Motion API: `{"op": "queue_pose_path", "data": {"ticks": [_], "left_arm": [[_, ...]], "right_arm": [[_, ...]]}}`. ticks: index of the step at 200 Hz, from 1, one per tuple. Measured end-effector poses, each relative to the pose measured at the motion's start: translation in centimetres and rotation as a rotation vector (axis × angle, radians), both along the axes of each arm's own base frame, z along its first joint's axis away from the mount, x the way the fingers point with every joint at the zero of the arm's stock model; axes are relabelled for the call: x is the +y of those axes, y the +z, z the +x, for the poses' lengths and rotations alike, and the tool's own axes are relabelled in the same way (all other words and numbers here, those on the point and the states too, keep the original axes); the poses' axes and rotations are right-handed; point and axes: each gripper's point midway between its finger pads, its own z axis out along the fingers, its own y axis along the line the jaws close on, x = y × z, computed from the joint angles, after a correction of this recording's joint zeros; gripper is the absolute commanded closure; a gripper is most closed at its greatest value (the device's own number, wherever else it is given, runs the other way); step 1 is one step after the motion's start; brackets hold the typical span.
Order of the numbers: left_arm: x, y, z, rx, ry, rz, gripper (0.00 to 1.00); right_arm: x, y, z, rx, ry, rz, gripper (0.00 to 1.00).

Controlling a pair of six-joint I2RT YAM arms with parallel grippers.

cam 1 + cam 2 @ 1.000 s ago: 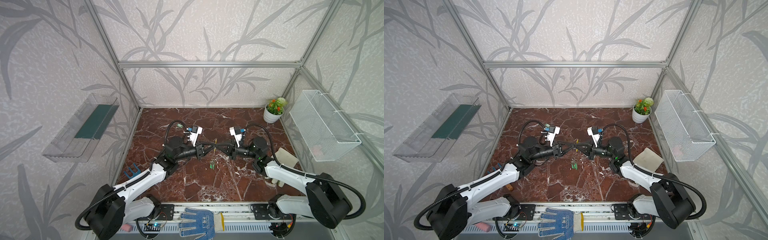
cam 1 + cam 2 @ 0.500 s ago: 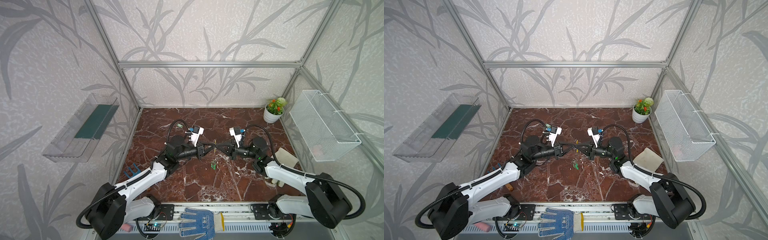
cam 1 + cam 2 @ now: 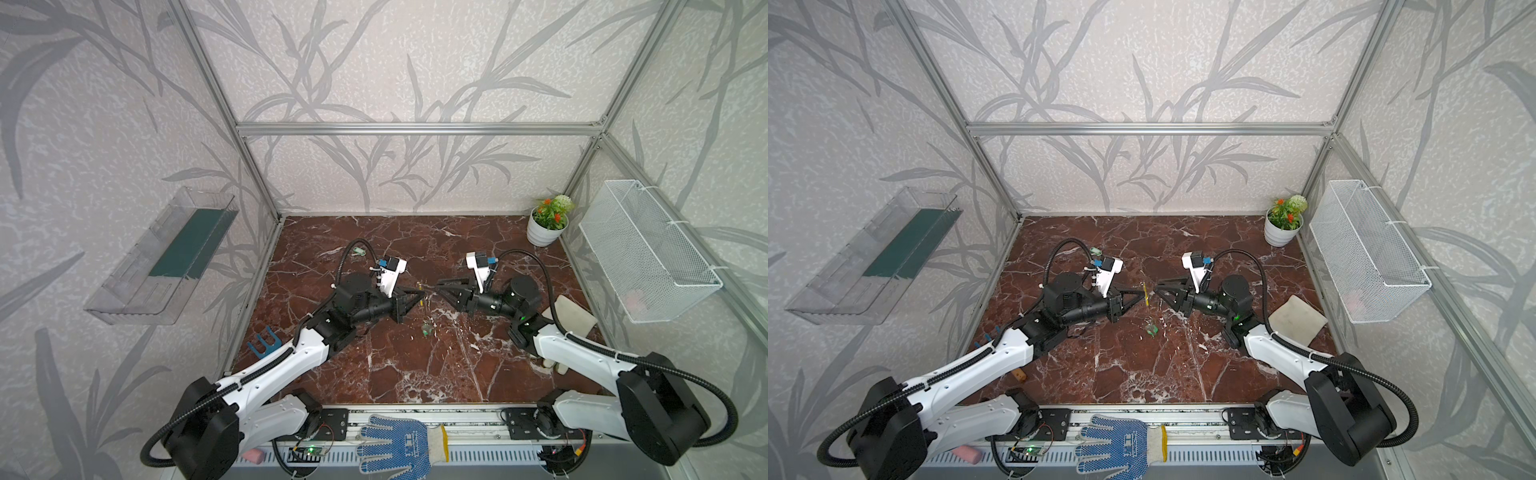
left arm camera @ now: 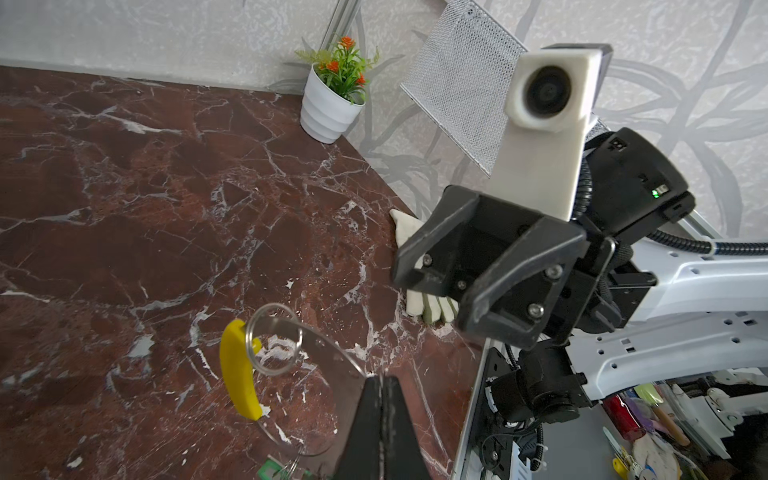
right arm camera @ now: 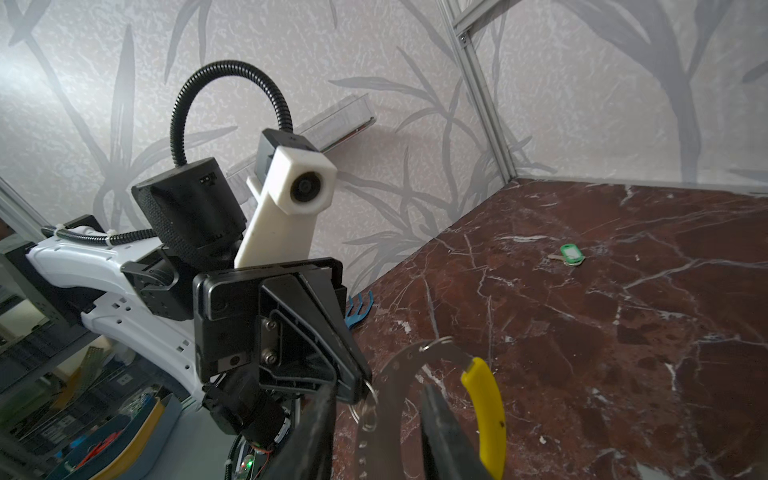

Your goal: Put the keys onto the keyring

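My left pincer (image 4: 380, 380) pinches the keyring (image 4: 237, 374) tight; right pincer (image 4: 436, 301) stands parted, empty; glove (image 3: 395, 446) print unreadable.

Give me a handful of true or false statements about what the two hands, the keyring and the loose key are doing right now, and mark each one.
1. The left hand is shut on the keyring. True.
2. The right hand is clamped shut. False: its jaws stand open.
3. A green-headed key lies on the table, apart from both hands. True.
4. The keyring's sleeve is blue. False: it is yellow.
5. The potted plant stands in the back left corner. False: it stands in the back right corner, beside the wire basket.
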Motion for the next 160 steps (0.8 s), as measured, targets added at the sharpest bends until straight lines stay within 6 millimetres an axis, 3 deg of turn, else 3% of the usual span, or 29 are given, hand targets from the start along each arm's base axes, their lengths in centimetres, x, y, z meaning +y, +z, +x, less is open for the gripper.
{"op": "queue_pose_path", "data": {"ticks": [92,120,124,126,160], "left_arm": [[0.3,0.1,0.0,-0.010,0.016,0.008,1.00],[0.5,0.2,0.3,-0.014,0.034,0.012,1.00],[0.5,0.2,0.3,-0.016,0.039,0.013,1.00],[0.6,0.2,0.4,-0.016,0.042,0.014,1.00],[1.8,0.2,1.4,-0.031,0.137,0.043,1.00]], "right_arm": [[-0.4,0.0,0.4,-0.001,-0.036,0.003,0.61],[-0.4,0.0,0.5,0.005,-0.040,0.004,0.25],[-0.4,0.0,0.6,0.002,-0.044,0.003,0.03],[-0.4,0.0,0.6,0.001,-0.044,0.002,0.00],[-0.7,-0.1,1.0,0.007,-0.081,-0.001,0.01]]}}
